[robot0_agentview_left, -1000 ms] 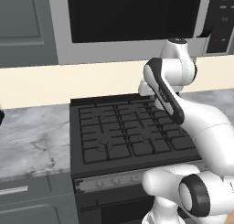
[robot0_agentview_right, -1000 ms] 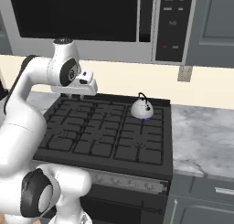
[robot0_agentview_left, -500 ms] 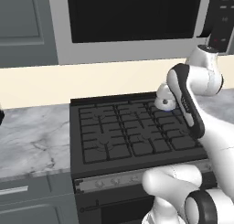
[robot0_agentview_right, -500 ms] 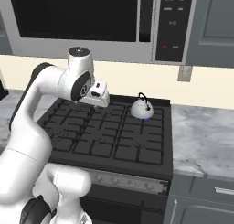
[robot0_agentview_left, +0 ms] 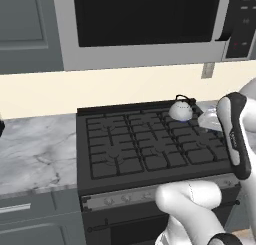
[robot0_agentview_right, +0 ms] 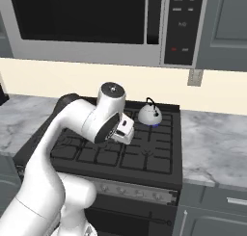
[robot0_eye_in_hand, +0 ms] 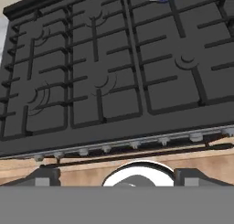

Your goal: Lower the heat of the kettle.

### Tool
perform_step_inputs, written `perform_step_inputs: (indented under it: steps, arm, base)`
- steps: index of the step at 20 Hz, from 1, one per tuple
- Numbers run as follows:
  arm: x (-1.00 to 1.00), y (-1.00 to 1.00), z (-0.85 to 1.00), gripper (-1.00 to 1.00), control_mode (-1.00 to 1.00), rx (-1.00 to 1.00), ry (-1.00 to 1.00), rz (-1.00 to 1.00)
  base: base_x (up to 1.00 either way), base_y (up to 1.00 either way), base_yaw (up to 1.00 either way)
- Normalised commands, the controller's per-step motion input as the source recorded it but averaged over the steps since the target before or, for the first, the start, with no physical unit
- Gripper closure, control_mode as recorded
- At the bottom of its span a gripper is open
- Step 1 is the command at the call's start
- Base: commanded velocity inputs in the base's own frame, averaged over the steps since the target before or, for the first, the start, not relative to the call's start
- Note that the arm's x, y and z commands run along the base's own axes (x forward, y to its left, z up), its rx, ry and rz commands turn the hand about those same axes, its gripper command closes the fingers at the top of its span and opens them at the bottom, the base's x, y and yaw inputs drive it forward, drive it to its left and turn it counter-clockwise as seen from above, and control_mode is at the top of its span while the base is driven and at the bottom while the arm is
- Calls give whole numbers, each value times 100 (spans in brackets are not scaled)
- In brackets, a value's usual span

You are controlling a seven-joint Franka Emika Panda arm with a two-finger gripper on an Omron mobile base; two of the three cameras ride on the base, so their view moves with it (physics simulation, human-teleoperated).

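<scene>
1. A dark stove point(robot0_agentview_left: 150, 149) sits under a microwave point(robot0_agentview_right: 96, 23), with a marble counter point(robot0_agentview_left: 35, 149) beside it.
2. The kettle point(robot0_agentview_right: 150, 113) stands upper right of centre in the right base view, on a lit back burner.
3. The pincer point(robot0_agentview_right: 124, 132) hangs left of and below the kettle; it is wide open.
4. The knobs point(robot0_eye_in_hand: 132, 145) run along the stove's front edge, low in the hand view, likely the target.

The black stove point(robot0_agentview_left: 150, 149) carries the kettle point(robot0_agentview_left: 180, 110) on its rear right burner, apparently lit.
</scene>
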Motion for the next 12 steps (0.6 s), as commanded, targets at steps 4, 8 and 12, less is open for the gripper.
perform_step_inputs:
  steps: [4, 8, 12]
  arm:
    - [-55, -49, -47, -100, -100, 15, -7, -7]
    - [-56, -34, -57, -100, -100, 26, -11, -21]
    - [-44, -10, -63, -100, -100, 27, 0, -16]
  base:
    - [0, 0, 0]
    - [0, 0, 0]
    - [0, 0, 0]
